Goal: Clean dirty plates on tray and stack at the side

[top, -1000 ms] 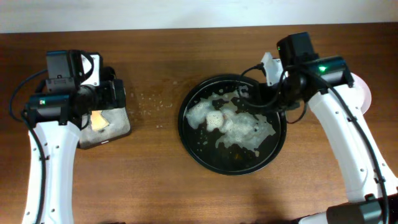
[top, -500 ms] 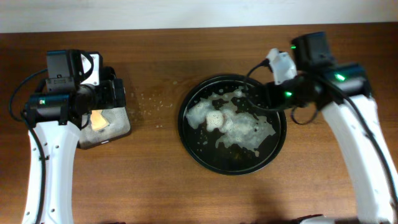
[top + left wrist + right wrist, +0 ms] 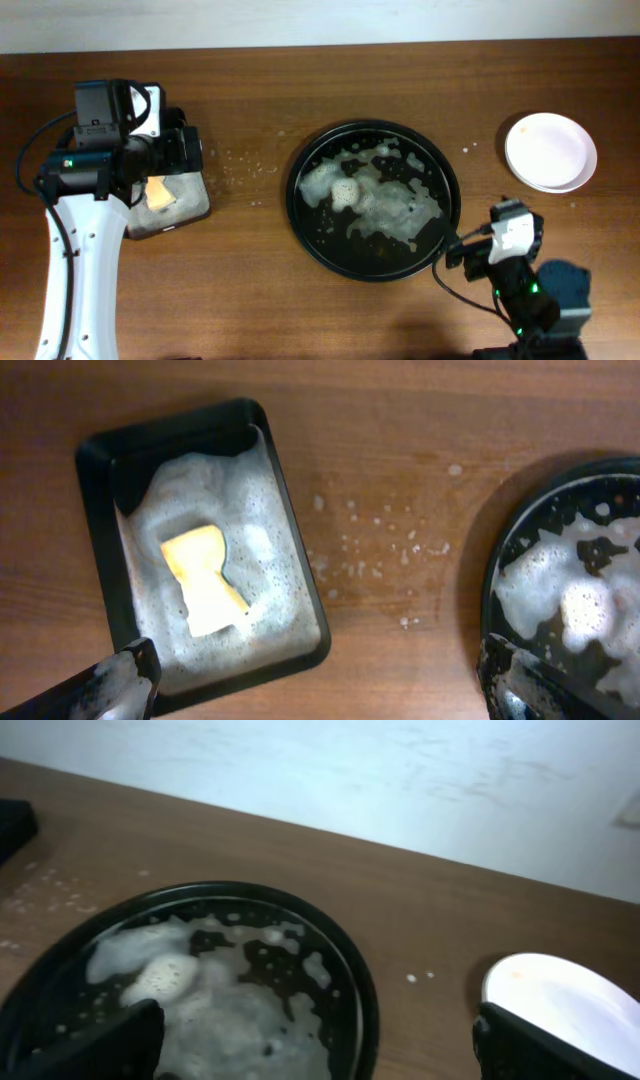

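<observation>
A round black tray (image 3: 300, 215) sits mid-table, covered in white foam (image 3: 385, 205); no plate shows under the foam. A white plate (image 3: 551, 152) lies on the table at the right and also shows in the right wrist view (image 3: 575, 1005). My right gripper (image 3: 458, 250) is open and empty, low at the tray's front right edge, facing the tray (image 3: 365, 1010). My left gripper (image 3: 185, 150) is open and empty above a black rectangular tub (image 3: 95, 480). The tub holds foam and a yellow sponge (image 3: 203, 580).
Foam specks (image 3: 375, 545) dot the wood between the tub and the tray. A pale wall (image 3: 350, 770) runs behind the table's far edge. The tray's left edge shows in the left wrist view (image 3: 490, 610).
My right arm has pulled back from the tray's far right edge to the front right corner, uncovering the white plate. The left arm has not moved.
</observation>
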Robot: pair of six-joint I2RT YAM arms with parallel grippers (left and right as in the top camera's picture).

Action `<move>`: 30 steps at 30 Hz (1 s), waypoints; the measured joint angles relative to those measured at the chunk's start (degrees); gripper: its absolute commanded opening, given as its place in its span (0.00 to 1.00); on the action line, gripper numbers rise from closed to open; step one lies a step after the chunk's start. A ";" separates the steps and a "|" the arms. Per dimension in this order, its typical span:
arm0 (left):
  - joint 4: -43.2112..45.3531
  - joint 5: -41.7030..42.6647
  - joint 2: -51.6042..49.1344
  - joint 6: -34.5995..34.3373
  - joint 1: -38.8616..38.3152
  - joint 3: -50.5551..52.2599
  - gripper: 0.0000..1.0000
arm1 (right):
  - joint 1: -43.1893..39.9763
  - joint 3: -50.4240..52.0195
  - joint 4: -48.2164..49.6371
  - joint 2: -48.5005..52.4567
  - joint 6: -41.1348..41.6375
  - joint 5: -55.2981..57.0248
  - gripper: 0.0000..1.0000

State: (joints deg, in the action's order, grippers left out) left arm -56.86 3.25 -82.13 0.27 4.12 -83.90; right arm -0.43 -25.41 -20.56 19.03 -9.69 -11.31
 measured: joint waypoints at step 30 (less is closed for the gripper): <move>0.33 -0.11 0.11 0.02 -0.26 0.20 0.99 | -4.42 24.61 17.46 -18.34 -0.04 -1.64 0.99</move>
State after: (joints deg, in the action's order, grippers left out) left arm -56.53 3.14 -82.02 0.30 3.86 -83.70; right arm -4.84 -0.80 -3.09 0.69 -9.74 -12.95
